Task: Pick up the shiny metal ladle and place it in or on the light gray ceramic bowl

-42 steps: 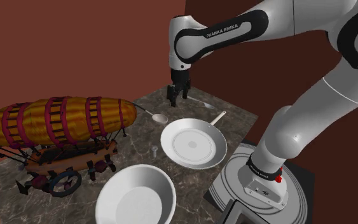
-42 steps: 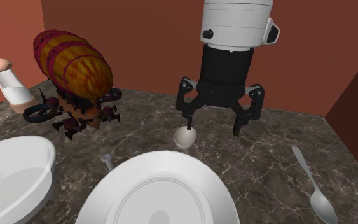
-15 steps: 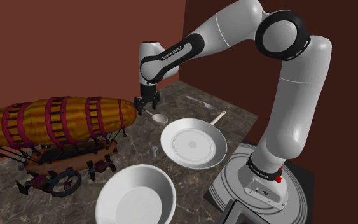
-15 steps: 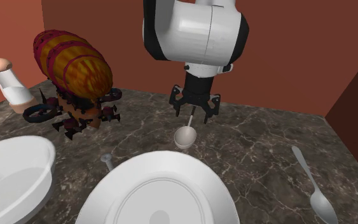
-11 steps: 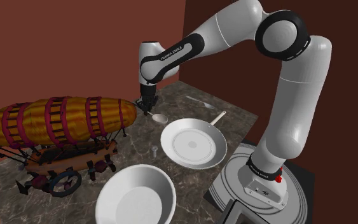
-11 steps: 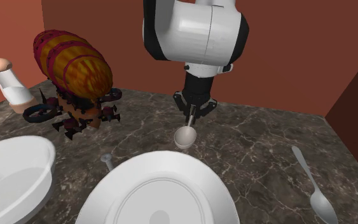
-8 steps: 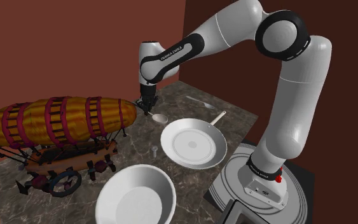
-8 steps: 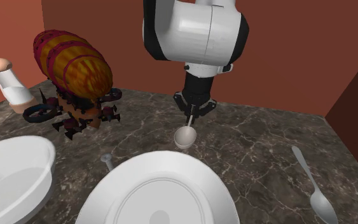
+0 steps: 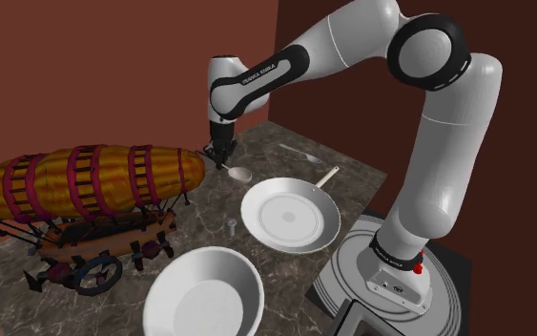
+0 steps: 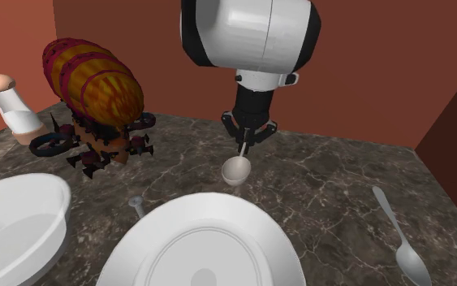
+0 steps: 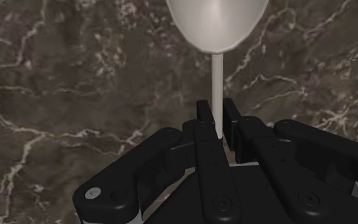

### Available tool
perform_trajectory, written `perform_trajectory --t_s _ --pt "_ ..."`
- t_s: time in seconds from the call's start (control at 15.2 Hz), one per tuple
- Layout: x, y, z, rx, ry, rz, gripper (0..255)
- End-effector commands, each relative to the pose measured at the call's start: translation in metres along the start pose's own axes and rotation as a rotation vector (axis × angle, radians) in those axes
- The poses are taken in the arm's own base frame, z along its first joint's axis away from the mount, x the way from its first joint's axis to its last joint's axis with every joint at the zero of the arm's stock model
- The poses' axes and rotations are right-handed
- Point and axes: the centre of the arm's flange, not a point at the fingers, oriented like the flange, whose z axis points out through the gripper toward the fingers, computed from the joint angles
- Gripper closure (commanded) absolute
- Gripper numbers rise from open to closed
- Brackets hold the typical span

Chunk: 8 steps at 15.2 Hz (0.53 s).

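Grasp seemingly made: black two-finger gripper (image 11: 216, 113) pinched shut on the thin handle of the pale grey round-cupped ladle (image 11: 214, 22), low over the far marble counter (image 10: 340, 179); next, lift clear, then carry to the deep white bowl (image 9: 204, 296), shoulder view's near left.

The ladle (image 11: 215, 25) loses part of its cup to the wrist view's edge, and its handle end vanishes between the closed fingers (image 11: 203, 114) of the gripper (image 11: 215, 122). The second exterior view crops the white bowl (image 10: 56, 213) and the frying pan (image 10: 149, 231) (both run off its lower edge). The shoulder view's left edge cuts the airship model (image 9: 75, 181); a grey item (image 9: 230, 226) beside the frying pan is too small to identify.
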Motion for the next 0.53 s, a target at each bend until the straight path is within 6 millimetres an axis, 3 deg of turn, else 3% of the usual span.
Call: perform_trajectory --t_s 0.0,0.46 --pt "0.0 -0.001 -0.01 0.0 0.0 0.0 255" --pt "-0.001 -0.005 -0.047 0.0 0.0 0.0 255"
